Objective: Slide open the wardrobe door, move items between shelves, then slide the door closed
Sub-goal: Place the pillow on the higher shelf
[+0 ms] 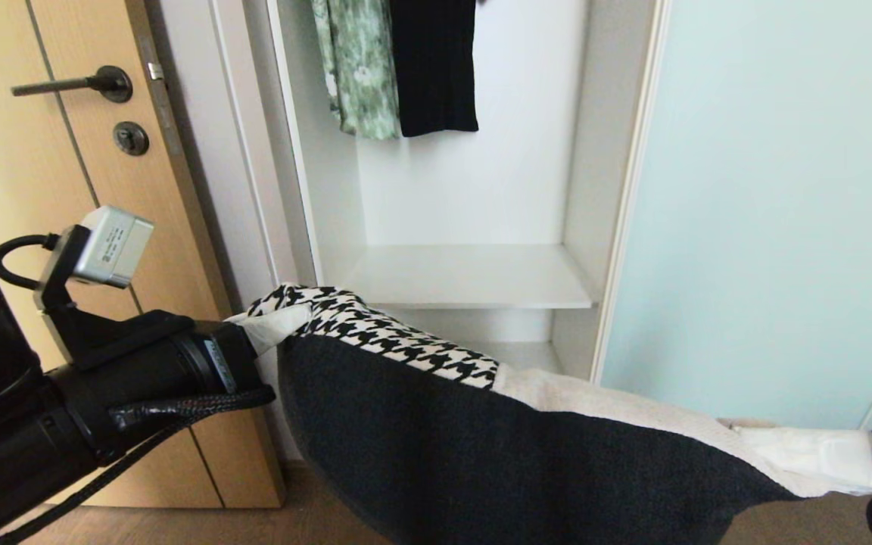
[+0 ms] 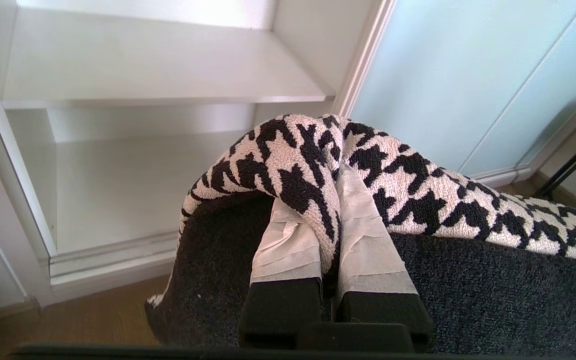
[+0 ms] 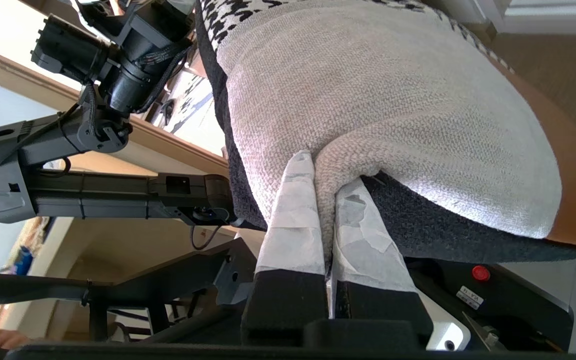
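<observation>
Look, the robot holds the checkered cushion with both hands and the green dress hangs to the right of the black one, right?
Almost. Both hands, left and right, do pinch the cushion, but the head view shows the green dress hanging left of the black one.

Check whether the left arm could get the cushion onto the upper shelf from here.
Probably yes. The left gripper pinches the cushion just in front of the open wardrobe, the glass door is slid aside, and the shelf looks bare. The right gripper holds the far end.

One cushion (image 1: 436, 424), two grippers — left (image 1: 277, 325), right (image 1: 807, 454). Two shelves (image 1: 474, 276), two hanging garments: one green (image 1: 356, 68), one black (image 1: 434, 64). One wooden door (image 1: 65, 189).
</observation>
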Robot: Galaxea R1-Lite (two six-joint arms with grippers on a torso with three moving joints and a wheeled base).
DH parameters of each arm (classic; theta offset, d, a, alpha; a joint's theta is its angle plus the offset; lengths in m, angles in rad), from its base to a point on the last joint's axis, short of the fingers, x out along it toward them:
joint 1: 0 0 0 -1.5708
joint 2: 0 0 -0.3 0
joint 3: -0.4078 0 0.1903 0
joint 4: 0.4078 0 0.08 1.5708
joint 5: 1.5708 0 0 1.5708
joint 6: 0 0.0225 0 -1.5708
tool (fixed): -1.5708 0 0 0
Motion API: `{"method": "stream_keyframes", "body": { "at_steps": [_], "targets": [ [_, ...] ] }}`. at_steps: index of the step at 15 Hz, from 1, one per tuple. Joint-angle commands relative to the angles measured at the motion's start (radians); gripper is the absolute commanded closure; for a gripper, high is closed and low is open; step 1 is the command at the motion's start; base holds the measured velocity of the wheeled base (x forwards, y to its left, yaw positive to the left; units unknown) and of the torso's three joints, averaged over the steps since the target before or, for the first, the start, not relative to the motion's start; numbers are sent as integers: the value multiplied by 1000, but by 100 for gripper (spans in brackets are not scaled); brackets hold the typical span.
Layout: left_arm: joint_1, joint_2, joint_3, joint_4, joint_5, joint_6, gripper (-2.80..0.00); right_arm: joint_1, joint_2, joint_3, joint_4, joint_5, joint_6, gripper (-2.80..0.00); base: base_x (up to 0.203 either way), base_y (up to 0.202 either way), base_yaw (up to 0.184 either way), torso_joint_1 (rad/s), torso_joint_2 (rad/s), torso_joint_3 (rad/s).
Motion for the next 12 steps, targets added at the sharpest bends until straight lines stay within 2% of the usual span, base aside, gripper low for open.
{"method": "stream_keyframes", "body": {
  "at_steps": [1, 8, 12],
  "targets": [
    [1, 7, 12, -13, 0, -4, 0, 0, 9, 0, -1, 4, 5, 0, 0, 0, 0, 2, 6, 137],
    [0, -4, 21, -10, -3, -4, 0, 0, 8, -14, -3, 2, 5, 0, 0, 0, 0, 0, 1, 33],
    [1, -4, 19, -11, -2, -4, 0, 0, 8, -18, -3, 2, 3, 0, 178, 0, 1, 5, 2, 6]
  ]
}}
